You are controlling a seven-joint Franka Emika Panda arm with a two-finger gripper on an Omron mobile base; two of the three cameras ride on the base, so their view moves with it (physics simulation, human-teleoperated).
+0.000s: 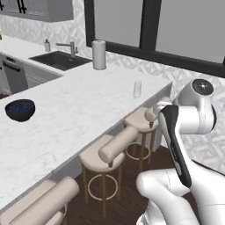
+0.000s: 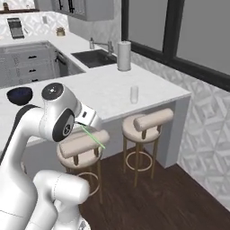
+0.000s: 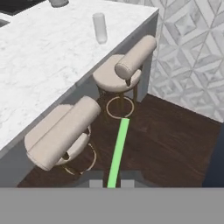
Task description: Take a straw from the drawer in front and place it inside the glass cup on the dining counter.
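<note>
Fingers of my claw are pressed together on the straw, a thin light-green stick that runs straight out from between my tips in the hand view. In the right base view the straw pokes out slanting downward from my claw, in front of the nearer beige stool. I hold it in the air off the edge of the tabletop, over the dark wood floor and between two stools. The further stool stands at the tabletop's far end, next to the patterned wall.

Beyond the straw's tip, the glass cup stands upright on the dining counter, near its stool-side edge and close to the far corner. It is well apart from the straw. The same clear cup shows in the left base view, and in the right base view.

Farther along the white marble tabletop a paper towel roll stands upright, beside a dark sink with a faucet. A dark blue bowl sits on the near left part of the tabletop.
</note>
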